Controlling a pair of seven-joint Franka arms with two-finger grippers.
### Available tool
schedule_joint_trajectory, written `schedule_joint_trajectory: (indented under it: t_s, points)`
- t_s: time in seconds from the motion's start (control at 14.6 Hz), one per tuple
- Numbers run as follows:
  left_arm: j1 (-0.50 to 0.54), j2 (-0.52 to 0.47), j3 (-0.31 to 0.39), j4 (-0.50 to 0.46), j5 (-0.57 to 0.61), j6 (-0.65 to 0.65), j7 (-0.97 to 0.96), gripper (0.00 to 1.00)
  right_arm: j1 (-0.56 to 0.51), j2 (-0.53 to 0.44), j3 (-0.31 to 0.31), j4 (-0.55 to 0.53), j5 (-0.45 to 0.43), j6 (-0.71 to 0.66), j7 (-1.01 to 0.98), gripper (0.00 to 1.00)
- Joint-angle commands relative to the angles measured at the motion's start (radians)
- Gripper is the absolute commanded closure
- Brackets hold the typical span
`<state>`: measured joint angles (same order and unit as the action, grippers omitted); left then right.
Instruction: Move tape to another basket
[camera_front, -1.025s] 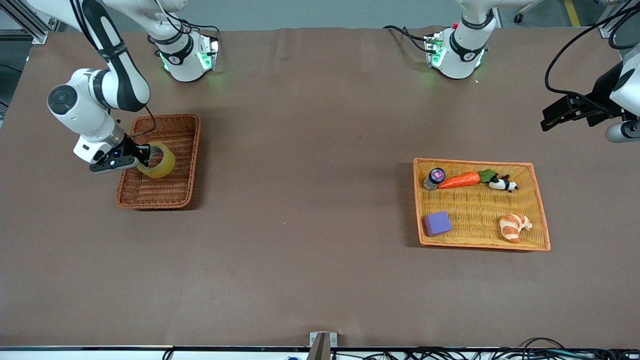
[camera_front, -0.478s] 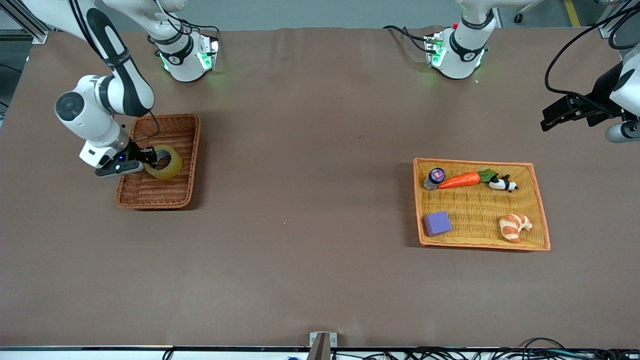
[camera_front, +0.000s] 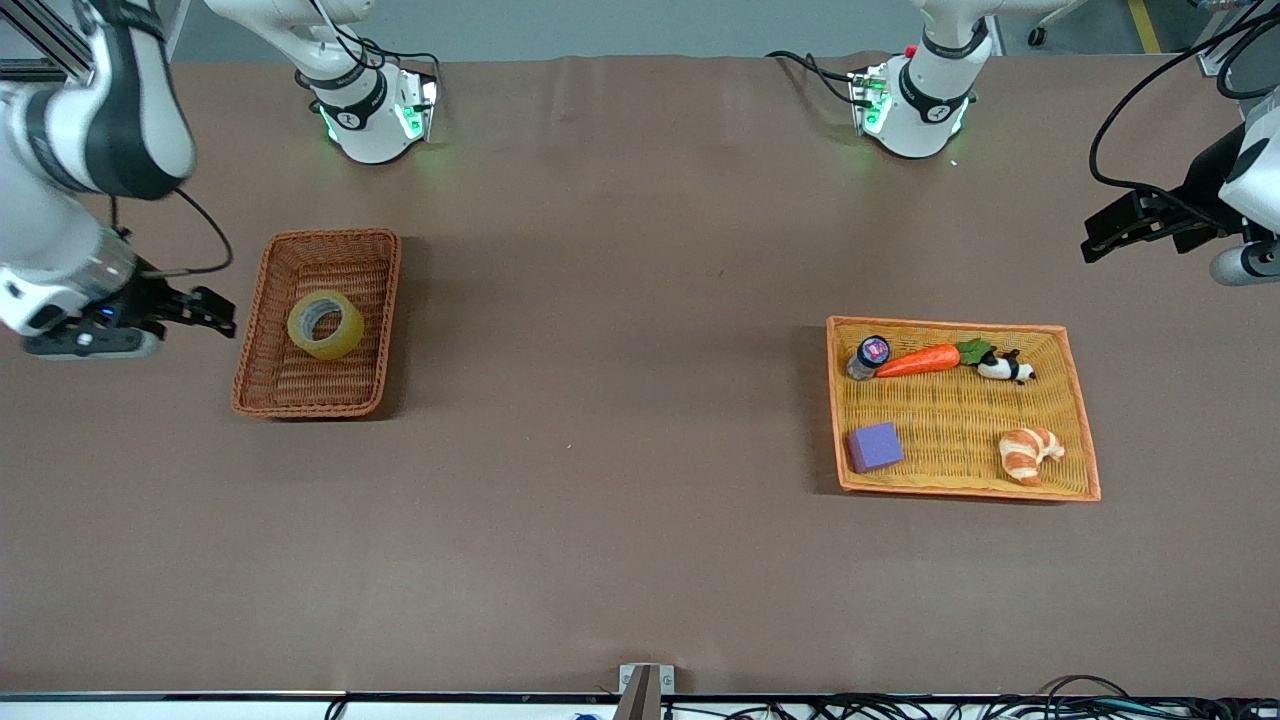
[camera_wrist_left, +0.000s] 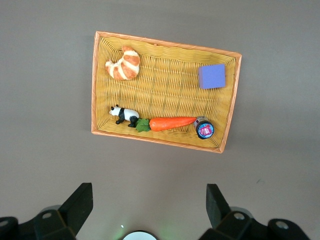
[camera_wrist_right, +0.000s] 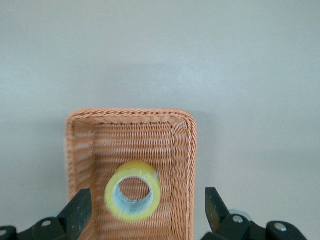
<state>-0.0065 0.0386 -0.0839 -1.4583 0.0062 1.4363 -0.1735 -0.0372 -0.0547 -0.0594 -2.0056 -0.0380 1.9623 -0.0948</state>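
1. We find the tape (camera_front: 325, 324) lying flat in the basket (camera_front: 262, 395), about midway along its floor, ring opening up, grey core showing. Nothing touches it.
2. The right wrist view confirms this: tape (camera_wrist_right: 133, 190) rests on the weave, apart from the basket's walls (camera_wrist_right: 191, 165).
3. The right gripper (camera_front: 210, 312) hangs in the air just outside the basket, off the edge toward the right arm's end of the table. Its jaws stand wide apart and hold nothing; in the right wrist view both fingers (camera_wrist_right: 77, 212) frame the basket with a broad gap between them.
4. The left gripper (camera_front: 1100, 238) waits high over bare table at the left arm's end. In its own wrist view the fingers (camera_wrist_left: 80, 202) are spread wide, empty.
5. We note the yellow tray (camera_front: 1085, 470) toward the left arm's end, holding a carrot (camera_front: 918, 361), panda figure (camera_front: 1005, 368), small bottle (camera_front: 868, 356), purple block (camera_front: 875, 446) and croissant (camera_front: 1030, 453).
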Motion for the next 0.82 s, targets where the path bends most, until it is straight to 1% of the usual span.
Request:
schedule_joint_trajectory:
  t_s: [0.0,0.2,0.27,0.34,0.48,0.68,0.75]
  points:
    - [0.003,-0.011,0.0,-0.008,-0.003,-0.008,0.009,0.0,0.005,0.026,0.0,0.213,0.004,-0.199,0.036,0.0]
    - [0.003,-0.011,0.0,-0.004,-0.003,-0.008,0.009,0.0,-0.001,0.042,-0.003,0.455,0.006,-0.374,0.036,0.0]
    - [0.005,-0.011,0.001,-0.004,-0.002,-0.008,0.009,0.0,0.0,0.052,-0.002,0.502,0.007,-0.414,0.05,0.0]
    - [0.003,-0.009,0.001,-0.002,0.0,-0.008,0.009,0.0,0.002,0.049,0.0,0.525,0.007,-0.424,0.096,0.0]
    - [0.002,-0.008,0.001,-0.002,0.001,-0.008,0.008,0.0,-0.001,0.049,0.001,0.534,0.01,-0.431,0.167,0.0]
    - [-0.003,-0.008,0.001,-0.002,0.001,-0.008,0.008,0.0,-0.004,0.049,-0.002,0.53,0.073,-0.445,0.176,0.0]
    - [-0.003,-0.008,0.001,-0.002,0.001,-0.008,0.008,0.0,-0.006,0.049,-0.003,0.53,0.079,-0.445,0.175,0.0]
